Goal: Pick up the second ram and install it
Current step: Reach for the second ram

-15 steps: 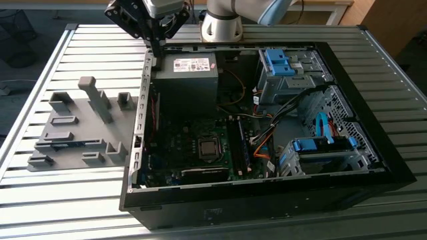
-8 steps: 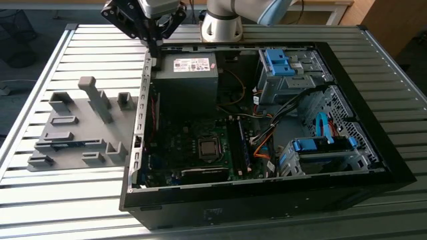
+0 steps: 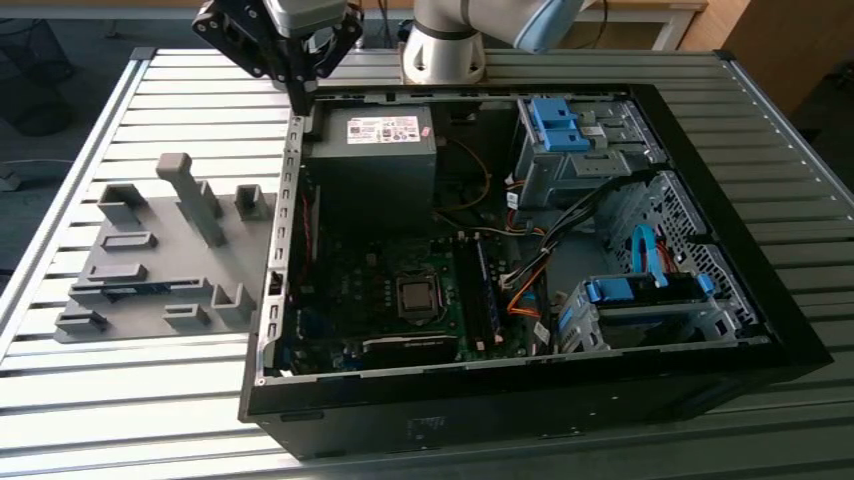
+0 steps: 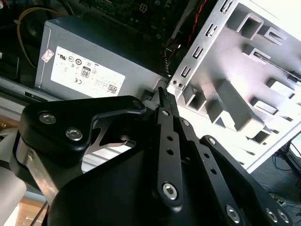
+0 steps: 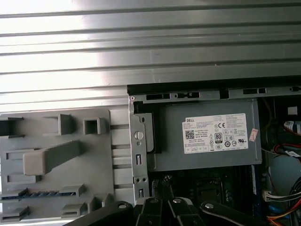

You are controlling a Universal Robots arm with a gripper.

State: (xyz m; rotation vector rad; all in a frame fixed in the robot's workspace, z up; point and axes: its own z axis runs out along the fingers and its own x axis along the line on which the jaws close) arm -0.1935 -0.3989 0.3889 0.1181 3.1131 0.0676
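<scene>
A slatted metal table spreads beneath the fingers, gleaming in bright daylight. Beyond the fingers, past the table's far edge, stand pale wooden furniture and grey floor.

Bluish second ram in grey holder

Arm extended from base, wrist bent down; pincer vertical, fingers pressed together, empty.

Hard-to-see bits
The arm is cropped by the exterior view's top edge; the second ram in the grey holder is too tiny to make out chips.
</scene>
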